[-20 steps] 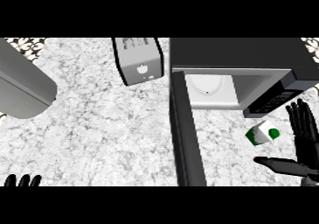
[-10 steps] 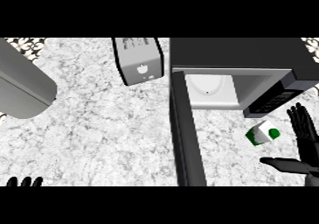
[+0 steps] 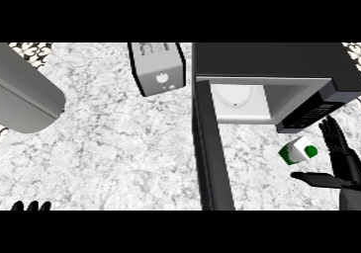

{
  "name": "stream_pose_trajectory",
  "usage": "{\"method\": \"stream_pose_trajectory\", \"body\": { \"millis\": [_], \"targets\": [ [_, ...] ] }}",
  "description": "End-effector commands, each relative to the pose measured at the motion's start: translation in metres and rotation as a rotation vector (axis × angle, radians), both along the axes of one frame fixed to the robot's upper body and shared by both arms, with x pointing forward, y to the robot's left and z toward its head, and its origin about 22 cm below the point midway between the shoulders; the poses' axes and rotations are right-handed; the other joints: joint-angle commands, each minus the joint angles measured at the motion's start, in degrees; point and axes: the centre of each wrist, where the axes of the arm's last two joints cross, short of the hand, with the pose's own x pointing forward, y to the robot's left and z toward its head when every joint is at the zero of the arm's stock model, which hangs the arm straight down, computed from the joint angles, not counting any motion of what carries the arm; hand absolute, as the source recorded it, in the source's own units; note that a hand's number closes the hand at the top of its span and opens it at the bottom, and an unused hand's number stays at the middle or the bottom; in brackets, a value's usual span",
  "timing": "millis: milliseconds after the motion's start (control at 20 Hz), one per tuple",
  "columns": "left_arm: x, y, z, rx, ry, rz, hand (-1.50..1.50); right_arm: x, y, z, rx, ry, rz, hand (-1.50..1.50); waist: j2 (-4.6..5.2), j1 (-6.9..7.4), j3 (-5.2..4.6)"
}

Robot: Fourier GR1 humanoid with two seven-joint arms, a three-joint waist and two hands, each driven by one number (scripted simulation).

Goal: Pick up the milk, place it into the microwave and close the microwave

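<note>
Milk sitting on counter at right of frame, not grabbed yet. Right hand spreading open beside it. Microwave door hanging open. Pretty much everything left.

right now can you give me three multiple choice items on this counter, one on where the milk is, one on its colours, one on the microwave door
1. Where is the milk carton?
A. on the counter in front of the microwave, left of the right hand
B. inside the microwave
C. beside the toaster

2. What colours does the carton show?
A. red and yellow
B. white and green
C. all black

3. How does the microwave door stand?
A. shut
B. swung open
C. missing

Answers:
1 A: the carton sits on the counter below the microwave, with the right hand open around it, fingers on its right and thumb below.
2 B: white sides with green patches.
3 B: the door juts toward the viewer and the pale cavity is exposed.
</note>
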Motion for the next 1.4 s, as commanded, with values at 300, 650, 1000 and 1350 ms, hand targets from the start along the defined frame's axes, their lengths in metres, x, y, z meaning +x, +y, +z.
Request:
{"method": "stream_pose_trajectory", "body": {
  "millis": [300, 650, 1000, 1350],
  "targets": [
    [0.012, 0.008, 0.009, 0.009, -0.006, 0.005, -1.5, -0.004, -0.014, -0.019, 0.016, 0.064, 0.045, -1.5, 0.39, 0.38, 0.14],
    [0.0, 0.007, -0.009, -0.004, 0.009, 0.003, -1.5, -0.007, 0.001, -0.031, 0.085, 0.093, 0.1, -1.5, 0.17, 0.47, 0.09],
    [0.003, -0.001, -0.013, 0.001, -0.008, 0.008, -1.5, -0.005, 0.008, -0.035, 0.087, 0.05, 0.07, -1.5, 0.34, 0.63, 0.16],
    [0.001, 0.005, -0.006, 0.001, 0.008, 0.003, -1.5, -0.003, 0.006, -0.032, 0.223, 0.016, 0.092, 1.5, 0.33, 0.56, 0.21]
  ]
}}
